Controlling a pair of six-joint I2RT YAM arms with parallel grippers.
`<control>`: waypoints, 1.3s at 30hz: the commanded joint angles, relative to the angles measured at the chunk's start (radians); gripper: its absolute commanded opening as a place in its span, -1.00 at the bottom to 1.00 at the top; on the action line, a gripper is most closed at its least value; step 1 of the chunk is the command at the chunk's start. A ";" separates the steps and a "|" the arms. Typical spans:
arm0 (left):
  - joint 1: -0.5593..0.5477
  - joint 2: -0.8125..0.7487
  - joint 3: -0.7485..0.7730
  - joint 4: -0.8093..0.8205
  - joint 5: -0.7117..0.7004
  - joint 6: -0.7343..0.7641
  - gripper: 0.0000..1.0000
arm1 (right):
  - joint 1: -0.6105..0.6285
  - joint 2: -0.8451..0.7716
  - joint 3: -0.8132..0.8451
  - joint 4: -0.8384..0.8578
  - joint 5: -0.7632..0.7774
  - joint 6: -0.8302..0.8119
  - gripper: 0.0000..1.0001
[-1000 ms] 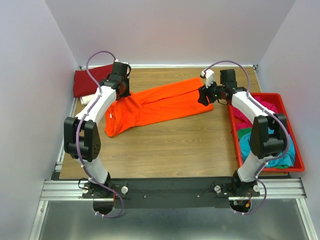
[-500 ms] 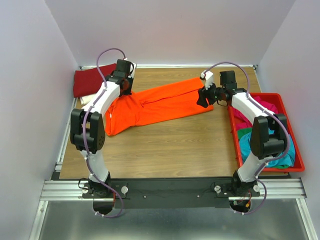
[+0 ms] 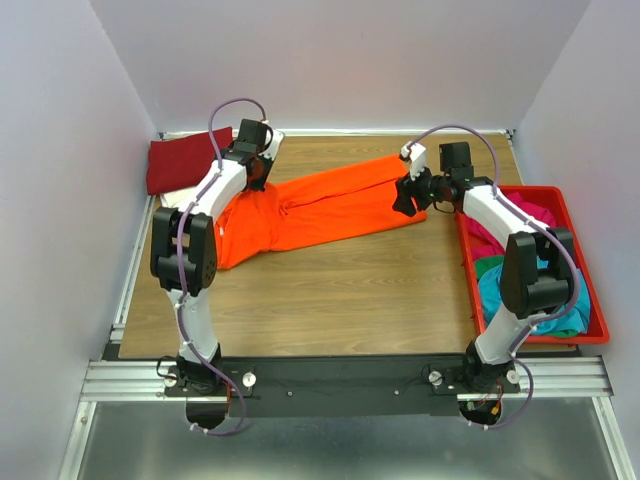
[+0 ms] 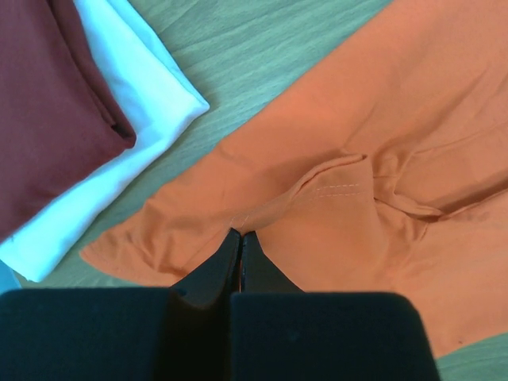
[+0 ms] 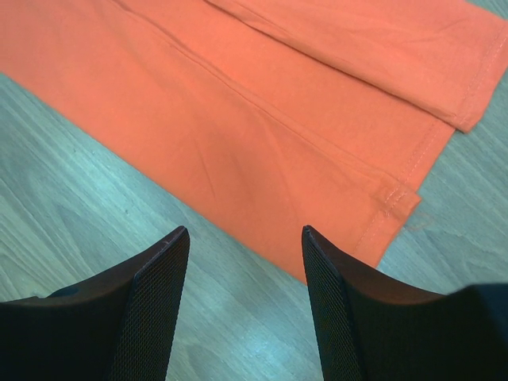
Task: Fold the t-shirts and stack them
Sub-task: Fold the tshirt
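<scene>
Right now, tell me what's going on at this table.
Two robot arms are folding t-shirts. The orange t-shirt lies stretched out on the table. The left claw is shut, tips at its left end; the right claw hangs open over its hem end. A dark red t-shirt sits folded on a white t-shirt at the far left corner. A pink t-shirt and a teal t-shirt wait in the red tray.

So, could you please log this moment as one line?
left hand shut on orange t-shirt | right hand open over its hem end
</scene>
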 commanded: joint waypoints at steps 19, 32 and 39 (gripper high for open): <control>-0.014 0.136 0.132 -0.004 0.015 0.050 -1.00 | -0.009 -0.025 -0.017 -0.006 -0.038 -0.013 0.32; -0.008 -0.171 -0.069 0.146 -0.173 -0.165 0.81 | -0.017 -0.025 -0.020 -0.015 -0.034 -0.023 0.32; 0.175 -0.680 -0.582 0.382 0.043 -0.433 0.84 | -0.032 -0.007 0.000 -0.024 -0.011 0.004 0.32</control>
